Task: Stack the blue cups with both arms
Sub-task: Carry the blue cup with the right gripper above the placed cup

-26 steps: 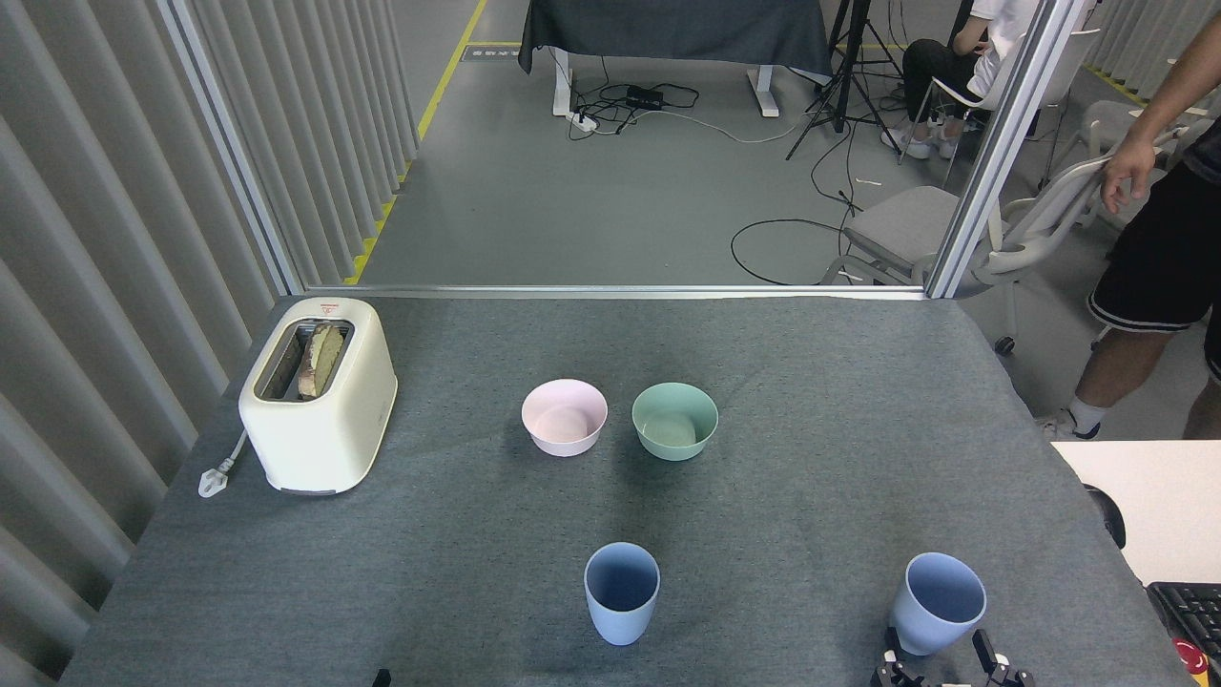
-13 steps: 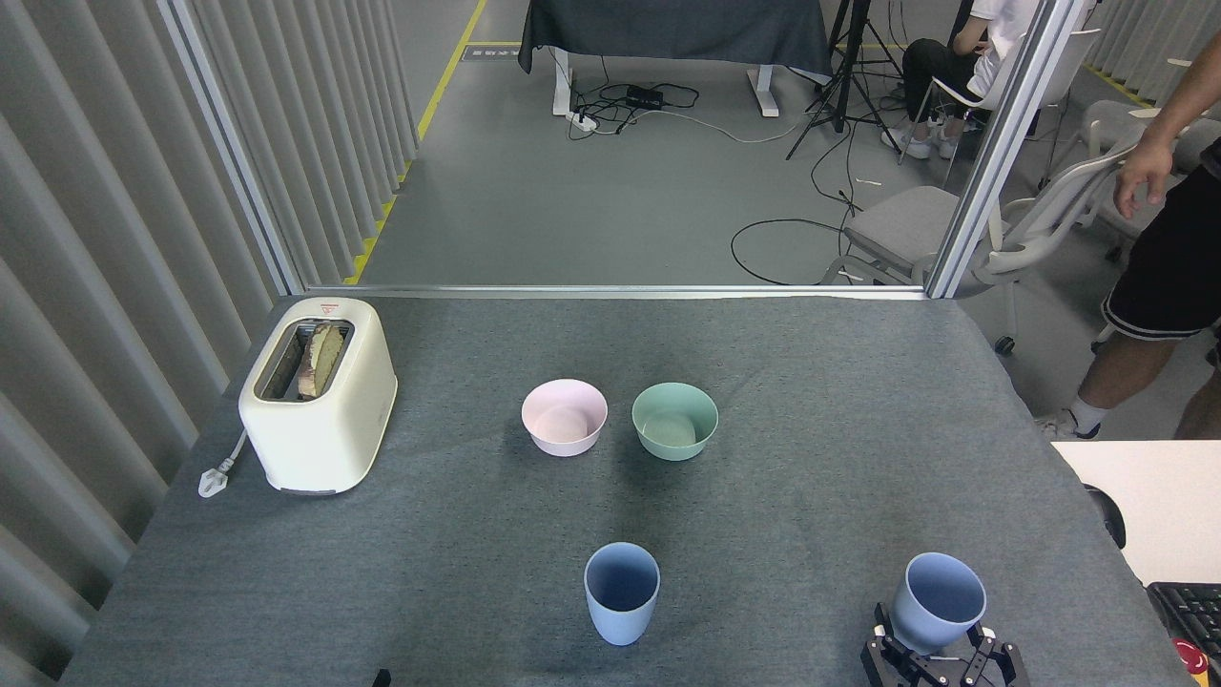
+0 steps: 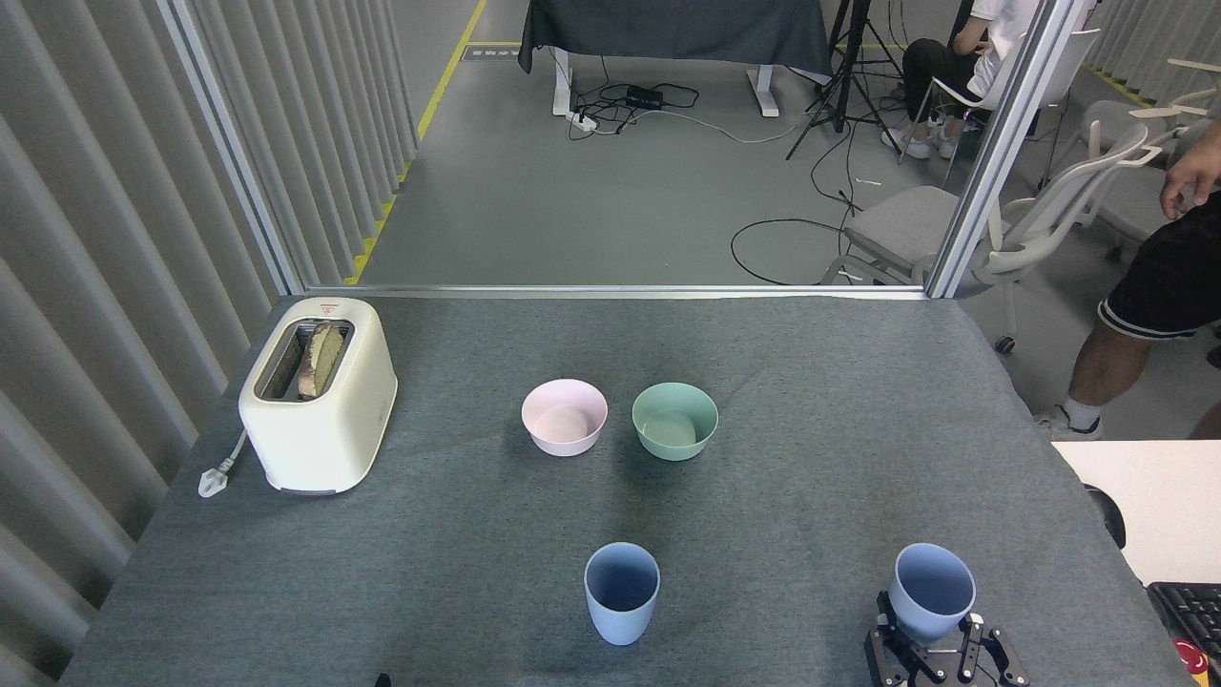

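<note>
While clasped low on its base by the right gripper (image 3: 937,641), right blue cup (image 3: 931,591) tilted off the grey cloth (image 3: 458,553), likely for carrying over to the centre blue cup (image 3: 621,592) standing upright, mouth free, near the front edge. Left gripper (image 3: 382,679) cut off at the bottom edge, just a dark tip; open or closed, cannot tell

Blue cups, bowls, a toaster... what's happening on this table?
A robot is stacking two blue cups. Its right pincer is at the base of the right cup, fingers on both sides. The other cup stands untouched mid-table. The pink bowl, green bowl and toaster sit idle. The left pincer barely shows.
</note>
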{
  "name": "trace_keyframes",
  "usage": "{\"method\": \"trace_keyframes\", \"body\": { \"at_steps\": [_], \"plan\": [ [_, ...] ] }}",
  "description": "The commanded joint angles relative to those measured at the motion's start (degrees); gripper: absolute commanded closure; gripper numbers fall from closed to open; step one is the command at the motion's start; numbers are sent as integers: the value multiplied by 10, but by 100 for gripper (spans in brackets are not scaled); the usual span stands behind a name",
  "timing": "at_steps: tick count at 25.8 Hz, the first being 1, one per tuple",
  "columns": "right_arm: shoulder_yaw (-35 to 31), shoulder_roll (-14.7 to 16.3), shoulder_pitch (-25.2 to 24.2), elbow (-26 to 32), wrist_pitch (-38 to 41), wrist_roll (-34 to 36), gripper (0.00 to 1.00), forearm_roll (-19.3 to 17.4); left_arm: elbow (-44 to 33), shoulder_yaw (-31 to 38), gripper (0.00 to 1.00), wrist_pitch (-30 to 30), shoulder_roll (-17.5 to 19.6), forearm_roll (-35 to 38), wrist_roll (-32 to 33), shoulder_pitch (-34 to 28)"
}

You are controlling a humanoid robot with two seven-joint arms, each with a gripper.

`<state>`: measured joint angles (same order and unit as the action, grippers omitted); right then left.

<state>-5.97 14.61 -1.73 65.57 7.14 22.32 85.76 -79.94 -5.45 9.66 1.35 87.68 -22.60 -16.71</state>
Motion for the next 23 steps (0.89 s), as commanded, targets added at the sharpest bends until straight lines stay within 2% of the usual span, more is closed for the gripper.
{"method": "trace_keyframes", "body": {
  "at_steps": [1,4,6,8,10,12,14,20,23],
  "plan": [
    [-1,-1,-2,39,-1,3,34,1,0,-1,0,0,-2,0,-3,-6],
    [2,-5,9,59,-1,-3,34,1,0,-1,0,-1,-4,0,-3,-7],
    [14,-12,49,59,-1,-18,34,13,0,0,0,-1,-4,-1,-3,-6],
    [55,-36,82,55,-3,-45,33,38,0,0,0,-1,-5,0,-3,-6],
    [100,-74,90,58,-12,-53,32,60,0,0,0,-1,-5,0,-3,-6],
    [147,-111,89,63,-16,-53,31,79,0,0,0,-1,-5,0,-3,-5],
    [189,-135,81,79,-17,-53,31,87,0,0,0,-4,-5,0,-3,-5],
    [236,-141,23,175,-13,-54,30,87,3,0,0,-8,-5,-1,-4,-5],
    [253,-139,17,182,-15,-54,30,87,4,-1,0,-8,-6,-1,-3,-4]
  ]
}}
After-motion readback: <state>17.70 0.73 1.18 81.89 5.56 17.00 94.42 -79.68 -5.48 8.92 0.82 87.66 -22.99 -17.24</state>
